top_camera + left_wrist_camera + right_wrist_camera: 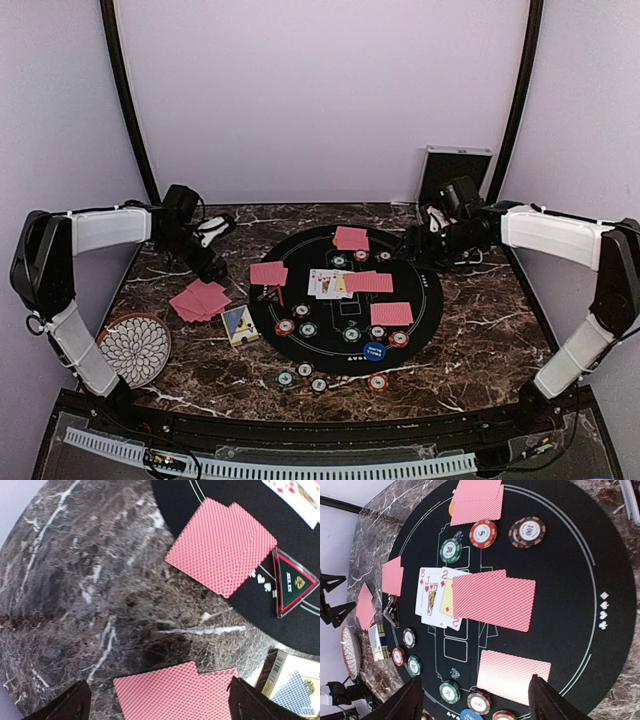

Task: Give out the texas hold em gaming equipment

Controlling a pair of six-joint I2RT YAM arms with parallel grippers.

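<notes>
A round black mat [345, 300] holds red-backed cards [368, 282], face-up cards [325, 283], several chips [308, 329] and a blue button disc [374, 351]. More chips [304, 371] lie on the marble in front. My left gripper [208, 258] hovers open over a loose pile of red-backed cards [175, 692] left of the mat, its fingers [75, 705] wide apart and holding nothing. My right gripper [475, 702] stands open above the mat's right side, over a face-down card [512, 675], also holding nothing.
A flower-patterned plate [135, 348] sits at the near left. A card box [240, 324] and a triangular marker [292, 582] lie by the mat's left edge. The silver-edged chip case [455, 165] stands against the back wall on the right.
</notes>
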